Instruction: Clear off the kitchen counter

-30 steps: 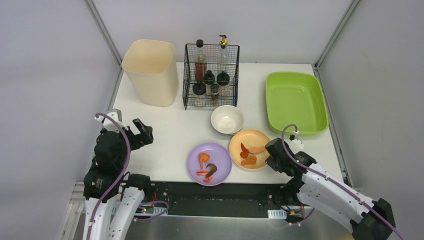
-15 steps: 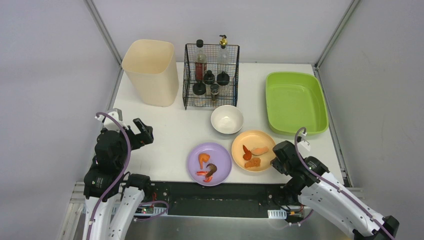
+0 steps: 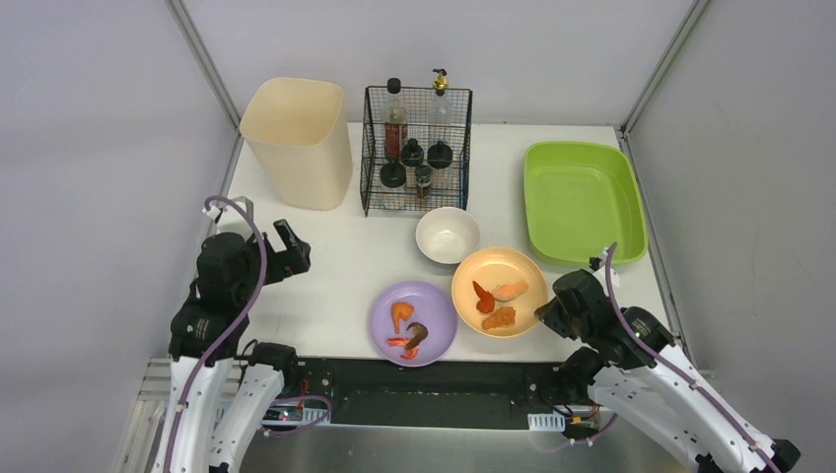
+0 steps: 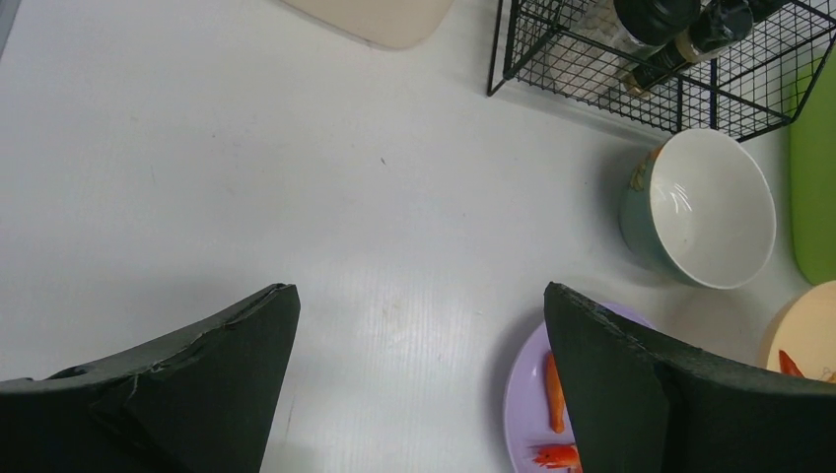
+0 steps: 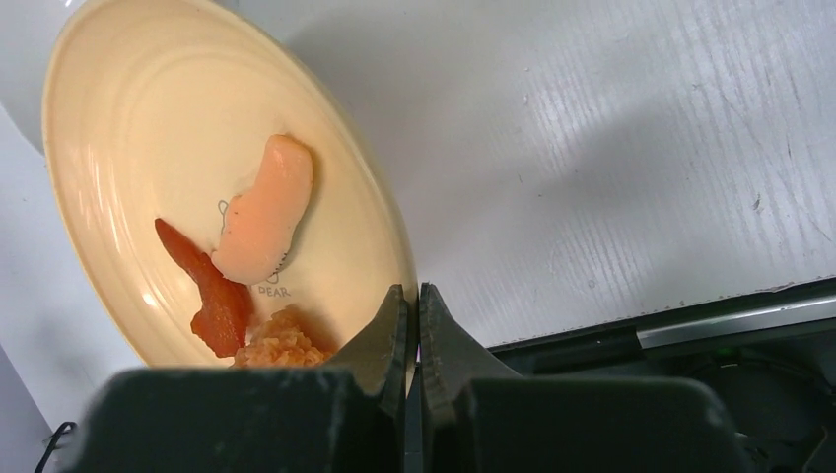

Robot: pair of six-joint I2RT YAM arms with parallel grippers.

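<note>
at the near right edge of the kitchen counter (image 3: 335, 261), which fills the middle of the top view between the grey walls, the right gripper (image 5: 412, 296) has its fingers pressed almost together with the rim of the orange plate (image 5: 148, 128) pinched between them. grabbing the near rim makes sense to me: it's the closest bit to that arm, and the food sits further in, so nothing gets squashed. there's a salmon-coloured piece (image 5: 266, 212), a red strip (image 5: 212, 286) and a crumbly orange bit (image 5: 276, 345) on it. my guess is the scraps are meant for the cream bin (image 3: 296, 158) and the dishes for the green tub (image 3: 582, 197), but that's just a guess.

the left gripper (image 4: 416, 291) hangs over bare counter with its fingers spread wide and nothing between them. it sits just left of the purple plate (image 3: 439, 310), probably heading for the cream bin.

view stuff: from the top you can only see the tips of the right jaws, since the wrist covers the rest, so only the right wrist cam confirms the pinch. the left wrist cam shows the white bowl (image 4: 705, 207) is teal on the outside. only the top view gives the full layout, with the wire rack (image 3: 461, 128) of bottles at the back.
</note>
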